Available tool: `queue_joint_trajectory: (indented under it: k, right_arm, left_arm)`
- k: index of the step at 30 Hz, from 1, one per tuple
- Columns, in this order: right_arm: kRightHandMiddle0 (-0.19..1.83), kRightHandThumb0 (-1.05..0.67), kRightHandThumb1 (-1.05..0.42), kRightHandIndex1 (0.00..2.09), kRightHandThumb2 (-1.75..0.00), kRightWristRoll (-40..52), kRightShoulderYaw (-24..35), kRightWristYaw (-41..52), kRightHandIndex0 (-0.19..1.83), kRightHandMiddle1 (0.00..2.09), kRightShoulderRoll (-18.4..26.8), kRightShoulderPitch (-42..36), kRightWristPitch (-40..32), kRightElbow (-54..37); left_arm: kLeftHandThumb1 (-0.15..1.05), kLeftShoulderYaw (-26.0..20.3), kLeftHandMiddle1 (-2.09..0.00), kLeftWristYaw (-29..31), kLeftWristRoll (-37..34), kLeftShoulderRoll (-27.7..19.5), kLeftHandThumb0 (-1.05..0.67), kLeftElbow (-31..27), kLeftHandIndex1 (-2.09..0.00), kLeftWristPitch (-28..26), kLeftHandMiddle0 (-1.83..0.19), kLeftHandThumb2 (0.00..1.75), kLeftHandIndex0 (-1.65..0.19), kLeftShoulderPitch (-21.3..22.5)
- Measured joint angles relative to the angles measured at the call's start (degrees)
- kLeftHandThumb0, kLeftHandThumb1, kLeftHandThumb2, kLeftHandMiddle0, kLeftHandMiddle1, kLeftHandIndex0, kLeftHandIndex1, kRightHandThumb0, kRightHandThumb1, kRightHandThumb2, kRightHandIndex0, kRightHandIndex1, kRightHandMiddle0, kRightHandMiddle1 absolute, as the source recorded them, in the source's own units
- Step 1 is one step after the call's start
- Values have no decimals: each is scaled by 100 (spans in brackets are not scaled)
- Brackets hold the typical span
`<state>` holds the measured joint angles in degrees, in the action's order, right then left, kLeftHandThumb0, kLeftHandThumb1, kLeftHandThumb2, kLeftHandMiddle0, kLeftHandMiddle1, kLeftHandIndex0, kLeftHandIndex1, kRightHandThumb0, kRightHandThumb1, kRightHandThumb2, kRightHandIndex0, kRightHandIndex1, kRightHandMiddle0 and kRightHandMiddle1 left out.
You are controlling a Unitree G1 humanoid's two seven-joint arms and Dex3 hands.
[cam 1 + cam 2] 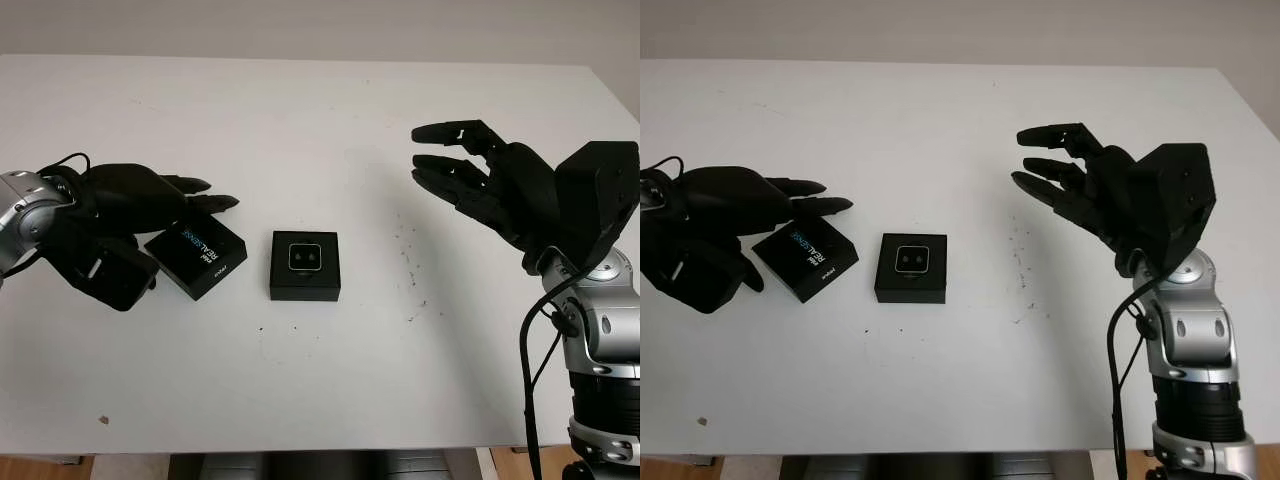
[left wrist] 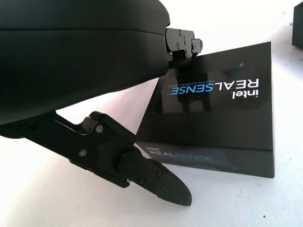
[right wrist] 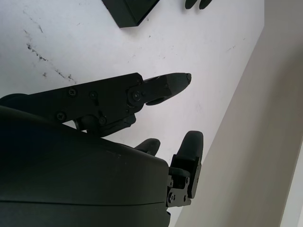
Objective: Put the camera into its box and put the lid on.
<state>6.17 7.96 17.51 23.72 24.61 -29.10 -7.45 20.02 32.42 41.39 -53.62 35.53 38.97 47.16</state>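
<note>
The camera point(image 1: 305, 258) sits in its open box point(image 1: 304, 287) near the bench's point(image 1: 320, 120) middle. The left hand point(image 1: 150, 200) reaches over the lid point(image 1: 197, 258) beside it, holding nothing. The right hand point(image 1: 470, 175) hovers open toward the right edge.

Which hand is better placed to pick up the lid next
Left, probably. The left hand is right at the lid, fingers reaching over it. The right hand is open, off beyond the box, where the camera already sits.
</note>
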Motion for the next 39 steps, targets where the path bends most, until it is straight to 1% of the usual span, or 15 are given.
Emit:
queue_joint_trajectory:
  k: [4,7,8,9,10,11,12,14,15,20,28,31,34,36,39]
  right_arm:
    - [-6,-34,-104,62,-6,-6,0,29,10,114,0,10,32,3]
    - [-6,-34,-104,63,-6,0,1,32,10,117,0,19,30,3]
    - [-6,-34,-104,63,-6,1,1,32,10,117,1,20,27,3]
    - [-7,-34,-104,63,-5,2,1,32,9,117,0,21,24,2]
    - [-7,-35,-104,63,-5,2,0,37,9,117,0,21,24,3]
    - [-7,-35,-105,63,-6,2,0,50,9,117,1,21,29,4]
    - [-6,-35,-105,62,-5,2,0,66,9,117,1,21,42,7]
    - [-6,-35,-104,62,-5,0,-3,91,9,117,1,22,72,10]
    - [-6,-35,-104,62,-5,-3,-4,92,9,117,0,22,73,10]
    - [-5,-34,-104,62,-5,-19,-5,90,10,115,0,22,71,10]
    - [-6,-33,-105,63,-6,-48,-23,97,11,122,0,19,103,11]
    - [-5,-33,-105,64,-6,-54,-30,109,11,125,0,14,278,21]
    - [-5,-33,-104,65,-5,-104,-60,118,13,126,1,-2,462,68]
    - [-5,-32,-104,65,-5,-120,-67,131,12,126,0,-18,550,123]
    - [-3,-33,-104,65,-5,-159,-79,139,13,126,0,-21,593,204]
  left_arm:
    - [83,-18,-9,-14,-100,-2,-46,-52,-11,-106,-10,7,-7,-75]
    - [87,-56,-14,-521,-19,-31,-42,-105,-17,-68,-31,7,-25,-204]
    - [89,-58,-26,-742,44,-38,-41,-90,-20,-19,-35,7,-31,-233]
    - [93,-57,-77,-993,100,-38,-37,-41,-30,56,-22,6,-39,-253]
    - [95,-57,-105,-1260,153,-36,-35,42,-49,157,-15,6,-37,-271]
    - [97,-55,-128,-1508,202,-37,-33,152,-84,257,-11,6,-26,-281]
    - [101,-53,-161,-1733,254,-37,-33,274,-131,359,-1,6,-11,-285]
    - [104,-42,-190,-2046,330,-36,-36,457,-168,505,8,9,3,-283]
    - [104,-33,-200,-2155,355,-36,-38,533,-178,545,13,10,9,-279]
    - [105,-23,-189,-2164,337,-31,-42,689,-172,550,11,15,12,-236]
    - [105,-60,-173,-1689,-198,-5,-52,753,-162,311,0,27,6,-269]
    - [105,-136,-168,-1226,-611,56,-52,709,-155,42,0,33,5,-323]
    - [105,-333,-167,-473,-1300,192,-51,574,-154,-576,-2,37,5,-454]
    - [105,-446,-182,-120,-1660,272,-48,438,-168,-852,0,40,7,-503]
    - [105,-573,-184,239,-2043,409,-44,263,-174,-1185,-5,41,4,-554]
